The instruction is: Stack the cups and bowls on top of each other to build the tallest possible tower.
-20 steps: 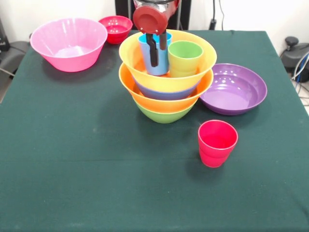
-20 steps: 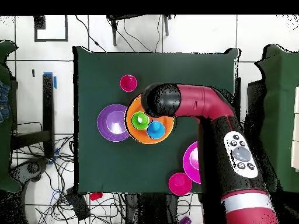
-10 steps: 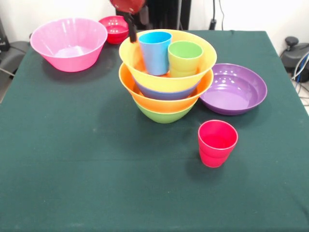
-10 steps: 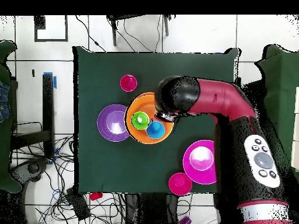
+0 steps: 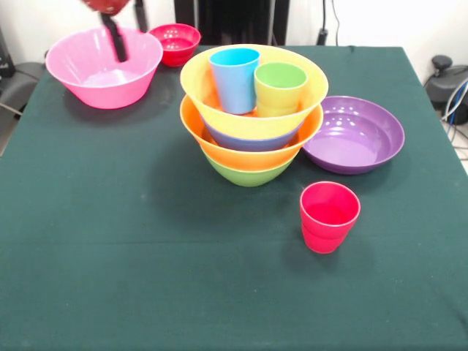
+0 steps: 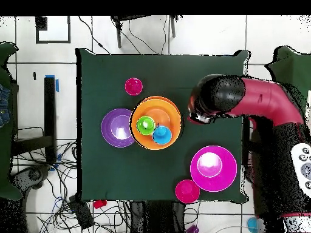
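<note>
the tower point(image 5: 251, 117) stands centre-top of the front view, green bowl point(image 5: 248, 174) at the base, orange rims above, with the light blue cup point(image 5: 235, 79) and green cup point(image 5: 279, 88) upright in the top bowl. the red cup point(image 5: 328, 216) stands apart at lower right. the gripper point(image 5: 115, 36) hangs at upper left over the pink bowl point(image 5: 104, 66); its jaws are apart.

A thick, rounded robot arm point(image 6: 261, 106) in glossy crimson red is seen from overhead, capped by a bulbous black joint housing point(image 6: 215, 97). A pale grey oval panel with small dark buttons point(image 6: 302, 159) is set into the black lower segment. In the front view, a red rounded disc point(image 5: 106, 4) and a slim black finger point(image 5: 115, 38) are shown at the top edge.
</note>
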